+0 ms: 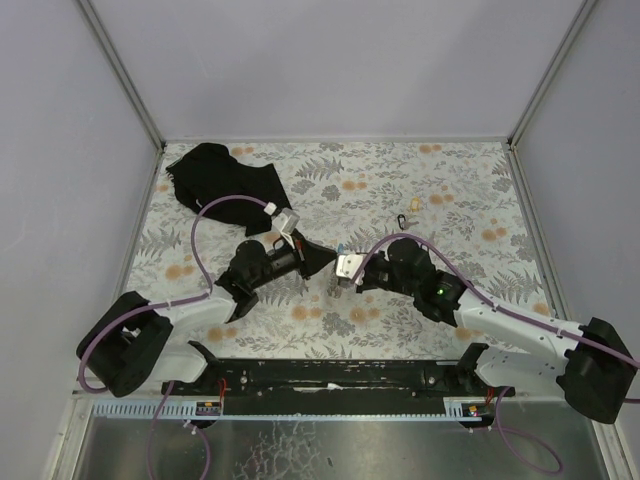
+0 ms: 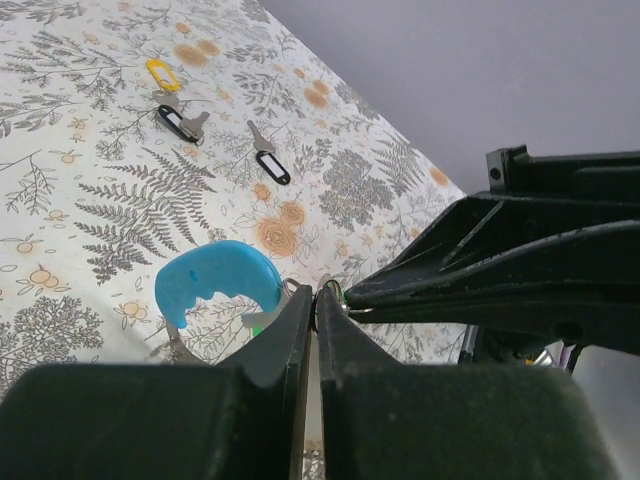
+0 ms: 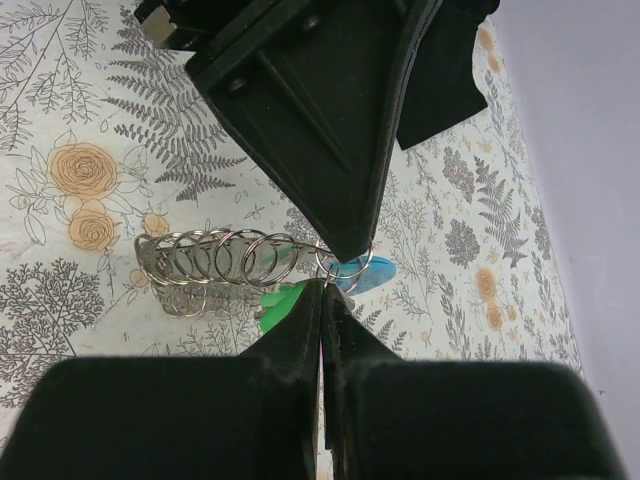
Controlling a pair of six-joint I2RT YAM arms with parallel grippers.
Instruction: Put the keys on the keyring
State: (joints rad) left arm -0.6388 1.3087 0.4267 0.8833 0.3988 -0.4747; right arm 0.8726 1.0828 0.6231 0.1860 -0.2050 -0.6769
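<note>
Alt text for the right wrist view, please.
Two shut black hands, the right hand from below and the left hand from above, meet tip to tip at one end of a chain of metal rings. A green tag and the blue keyring show just beneath.

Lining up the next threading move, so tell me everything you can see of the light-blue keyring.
The keyring is a light-blue curved band, plastic-looking, with a notched inner edge. It sits just before the shut tips of the left gripper, over the floral tablecloth; resting or lifted, I cannot tell. Grey metal shows beneath it. The shut right gripper meets the left one at its right end. The right wrist view shows only a blue sliver beside a row of metal rings.
</note>
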